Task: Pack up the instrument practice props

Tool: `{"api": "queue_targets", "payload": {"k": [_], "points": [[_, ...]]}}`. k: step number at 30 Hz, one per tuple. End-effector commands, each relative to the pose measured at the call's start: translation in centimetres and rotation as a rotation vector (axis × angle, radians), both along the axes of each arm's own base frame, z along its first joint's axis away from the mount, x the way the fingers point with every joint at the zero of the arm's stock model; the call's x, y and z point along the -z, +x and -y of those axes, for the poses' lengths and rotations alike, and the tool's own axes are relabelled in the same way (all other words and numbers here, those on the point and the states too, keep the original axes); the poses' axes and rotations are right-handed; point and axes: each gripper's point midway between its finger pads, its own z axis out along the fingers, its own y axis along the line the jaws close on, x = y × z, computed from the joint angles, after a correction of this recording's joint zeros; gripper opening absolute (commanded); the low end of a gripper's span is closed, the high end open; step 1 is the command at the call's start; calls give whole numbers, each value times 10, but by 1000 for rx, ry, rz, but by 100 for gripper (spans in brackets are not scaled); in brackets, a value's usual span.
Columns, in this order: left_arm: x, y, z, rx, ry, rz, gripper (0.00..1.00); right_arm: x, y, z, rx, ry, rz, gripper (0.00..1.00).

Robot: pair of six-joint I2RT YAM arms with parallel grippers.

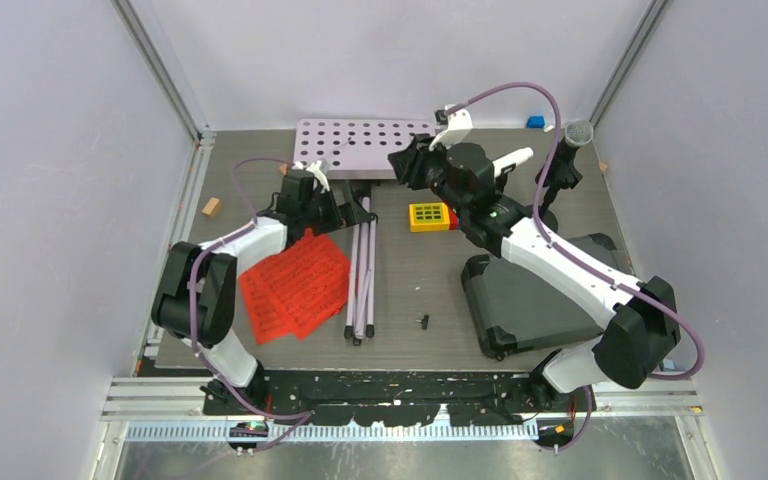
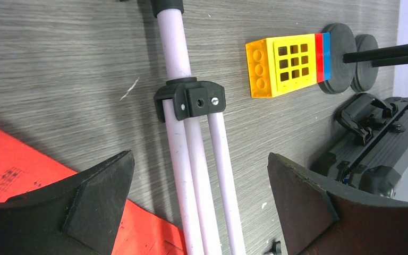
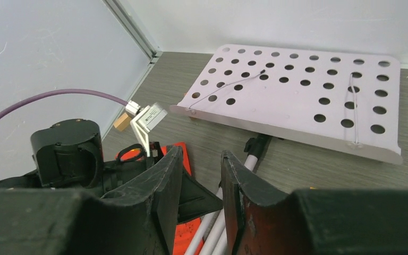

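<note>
The lilac perforated music desk (image 1: 360, 148) lies flat at the back, its tripod legs (image 1: 363, 270) folded together and running toward the front. My left gripper (image 1: 350, 212) hovers over those legs (image 2: 202, 175), jaws wide open and empty (image 2: 202, 186). Red sheet-music pages (image 1: 295, 285) lie left of the legs. My right gripper (image 1: 403, 165) hangs by the desk's near edge (image 3: 297, 95), open a narrow gap (image 3: 202, 159) with nothing in it. A white microphone (image 1: 512, 160) and a black grey-headed microphone (image 1: 577, 133) sit in round-based holders (image 2: 342, 58) at the back right.
The dark hard case (image 1: 535, 300) lies shut at the front right, under my right arm. A yellow block (image 1: 430, 216) sits mid-table, a blue block (image 1: 535, 122) by the back wall, a wooden block (image 1: 211, 207) at the left edge. A tiny black part (image 1: 424, 321) lies in front.
</note>
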Motion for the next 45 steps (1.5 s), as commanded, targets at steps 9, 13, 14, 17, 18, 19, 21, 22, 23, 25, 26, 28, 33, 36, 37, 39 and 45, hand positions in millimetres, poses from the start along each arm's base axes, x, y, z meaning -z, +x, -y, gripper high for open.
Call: {"api": "queue_targets", "payload": {"k": [9, 13, 14, 17, 18, 19, 21, 22, 23, 25, 26, 28, 33, 36, 37, 39, 45], "points": [[-110, -28, -36, -16, 153, 218, 100, -46, -17, 40, 48, -208, 76, 44], [-137, -46, -56, -27, 234, 244, 100, -50, -31, 51, 26, -271, 15, 53], [-143, -51, -61, -28, 253, 252, 100, -45, -38, 56, 12, -289, -24, 54], [-153, -71, -72, -21, 294, 258, 100, -52, -57, 66, -17, -282, -97, 60], [-155, -77, -76, -31, 301, 249, 100, -60, -64, 67, -32, -260, -109, 61], [-155, -82, -80, -42, 308, 242, 100, -54, -74, 72, -43, -277, -154, 66], [-154, -94, -87, -57, 321, 226, 100, -52, -91, 77, -73, -278, -218, 70], [-154, -100, -90, -63, 325, 220, 100, -53, -98, 77, -92, -263, -240, 73], [-152, -105, -94, -71, 331, 211, 100, -46, -110, 82, -101, -275, -282, 74], [-153, -115, -99, -91, 332, 203, 100, -35, -126, 91, -101, -273, -353, 77], [-153, -120, -100, -93, 324, 202, 100, -25, -132, 94, -91, -269, -398, 81], [-154, -129, -97, -79, 295, 209, 100, -11, -145, 109, -37, -267, -463, 86], [-155, -134, -81, -5, 224, 229, 100, 29, -164, 142, 121, -290, -604, 94], [-165, -130, -59, 70, 165, 260, 100, 38, -171, 159, 194, -310, -636, 96], [-170, -127, -52, 90, 155, 279, 100, 36, -168, 168, 249, -320, -626, 96], [-183, -121, -36, 137, 148, 319, 100, 30, -165, 193, 383, -350, -605, 96], [-223, -91, 34, 319, 115, 417, 100, 0, -171, 247, 629, -328, -479, 96]]}}
